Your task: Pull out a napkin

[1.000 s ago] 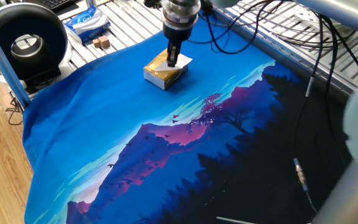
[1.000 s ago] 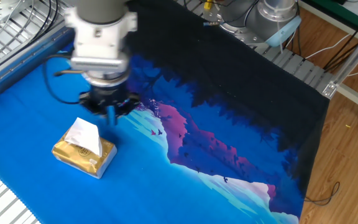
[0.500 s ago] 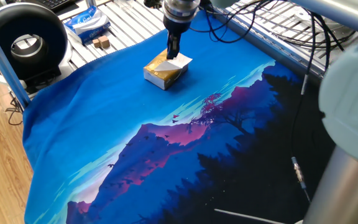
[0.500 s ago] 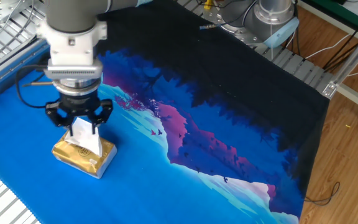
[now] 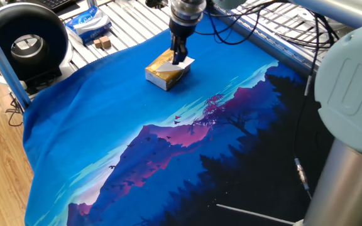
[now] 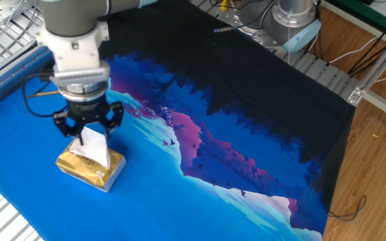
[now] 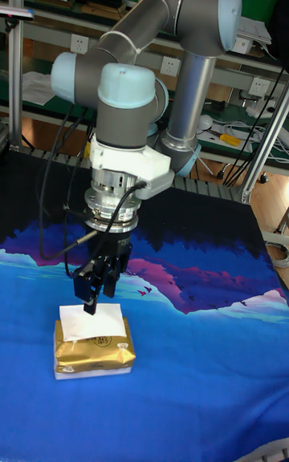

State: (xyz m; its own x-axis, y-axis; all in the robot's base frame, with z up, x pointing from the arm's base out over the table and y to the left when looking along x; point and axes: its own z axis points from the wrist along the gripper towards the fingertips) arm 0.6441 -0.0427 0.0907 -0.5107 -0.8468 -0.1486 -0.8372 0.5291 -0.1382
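Note:
A golden-yellow tissue pack [image 5: 161, 73] [image 6: 88, 170] [image 7: 95, 346] lies on the blue part of the printed cloth [image 5: 105, 138]. The white napkin [image 5: 185, 63] [image 6: 96, 151] [image 7: 91, 322] sticks up out of the pack's top slot. My gripper [image 5: 180, 56] [image 6: 86, 136] [image 7: 98, 295] points straight down right over the napkin's upper edge. Its fingers stand a little apart, open, at the level of the napkin's top. Whether they touch the paper cannot be made out.
A blue-and-white packet [image 5: 87, 24] and small brown blocks [image 5: 102, 43] lie on the slatted metal table beyond the cloth. A black round device [image 5: 27, 44] stands at the corner. Cables [image 5: 303, 172] run over the dark half of the cloth.
The gripper moved from beside the pack to directly above it and came down to the napkin's raised edge. Pack and napkin have stayed in place.

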